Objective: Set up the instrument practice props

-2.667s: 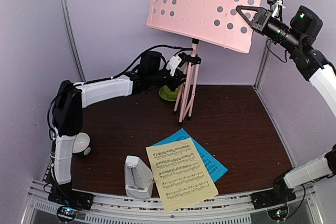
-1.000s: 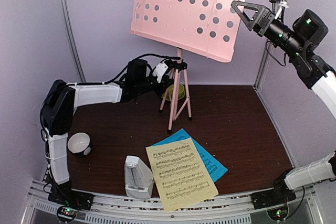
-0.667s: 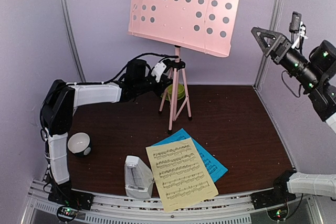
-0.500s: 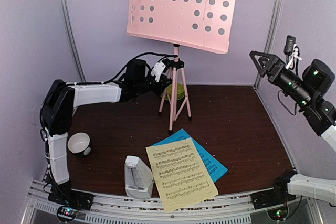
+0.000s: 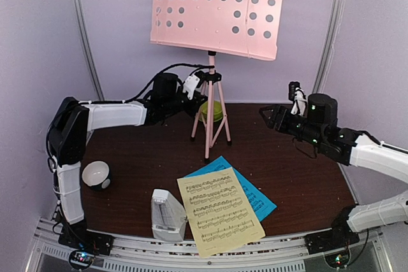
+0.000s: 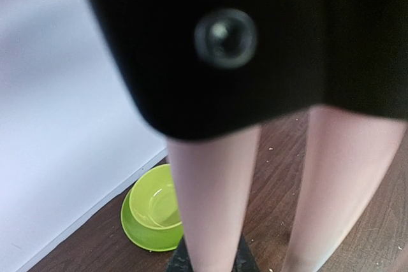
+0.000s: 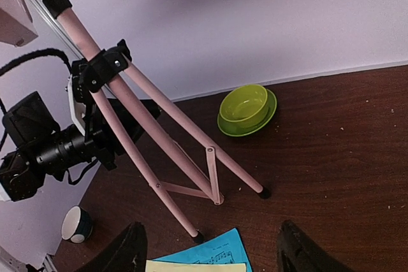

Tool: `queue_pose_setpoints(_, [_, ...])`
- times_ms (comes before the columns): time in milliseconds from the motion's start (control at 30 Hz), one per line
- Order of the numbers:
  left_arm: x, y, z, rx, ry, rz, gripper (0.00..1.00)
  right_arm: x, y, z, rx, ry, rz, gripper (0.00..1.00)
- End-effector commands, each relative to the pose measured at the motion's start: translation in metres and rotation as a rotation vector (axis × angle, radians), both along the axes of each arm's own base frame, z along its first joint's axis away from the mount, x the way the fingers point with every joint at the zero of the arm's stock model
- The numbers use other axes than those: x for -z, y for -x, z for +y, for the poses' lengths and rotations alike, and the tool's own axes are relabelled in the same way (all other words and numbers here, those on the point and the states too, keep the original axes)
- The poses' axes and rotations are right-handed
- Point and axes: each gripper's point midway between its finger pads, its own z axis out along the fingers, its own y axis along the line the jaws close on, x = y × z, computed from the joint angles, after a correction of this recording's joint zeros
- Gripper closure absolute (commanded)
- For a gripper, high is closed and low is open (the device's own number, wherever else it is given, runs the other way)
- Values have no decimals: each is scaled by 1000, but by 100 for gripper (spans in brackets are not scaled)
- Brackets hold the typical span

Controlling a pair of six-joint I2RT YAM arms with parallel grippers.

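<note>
The pink music stand stands upright at the back of the table, its punched panel [image 5: 217, 11] high above its tripod legs [image 5: 208, 122]. My left gripper [image 5: 197, 86] is shut on one leg [image 6: 213, 208] just under the black collar [image 6: 229, 42]. To the right of the stand, my right gripper [image 5: 268, 114] hangs open above the table, holding nothing; its fingers [image 7: 131, 253] frame the leg tips [image 7: 217, 199] and the blue page's corner [image 7: 220, 253]. At the front, the yellow page [image 5: 220, 211] overlaps the blue page [image 5: 258, 199]. The metronome [image 5: 167, 214] stands to their left.
A green bowl on a saucer [image 5: 215, 111] sits behind the tripod by the back wall, also in the wrist views [image 6: 153, 211] [image 7: 247, 109]. A small white-and-black bowl [image 5: 97, 174] rests at the left near my left arm. Walls close in the table.
My right gripper has left the panel's right edge and swung down, still well above the table. The stand has shifted slightly left and now stands straighter.
</note>
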Motion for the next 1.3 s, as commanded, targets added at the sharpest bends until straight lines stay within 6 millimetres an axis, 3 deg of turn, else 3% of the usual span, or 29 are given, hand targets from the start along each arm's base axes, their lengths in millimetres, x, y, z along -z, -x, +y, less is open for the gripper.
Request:
queue_pose_setpoints(0, [-21, -1, 17, -101, 24, -20, 100, -19, -15, 36, -21, 7, -64, 31])
queue_pose_setpoints(333, [-17, 7, 13, -132, 61, 4, 100, 5, -42, 126, -141, 26, -42, 35])
queue_pose_setpoints(533, [-20, 7, 14, -136, 78, 6, 100, 20, -54, 156, -169, 54, -31, 37])
queue_pose_setpoints(733, [-22, 5, 15, -157, 62, -8, 100, 32, -60, 173, -190, 51, -22, 40])
queue_pose_setpoints(1000, [-26, 9, 8, -112, 64, -5, 100, 54, -65, 183, -208, 87, -17, 53])
queue_pose_setpoints(1133, [-25, 10, 9, -109, 56, -4, 100, 59, -69, 183, -204, 120, -20, 64])
queue_pose_setpoints(1267, [-28, 9, 10, -117, 57, -14, 100, 54, -70, 182, -203, 134, -18, 81])
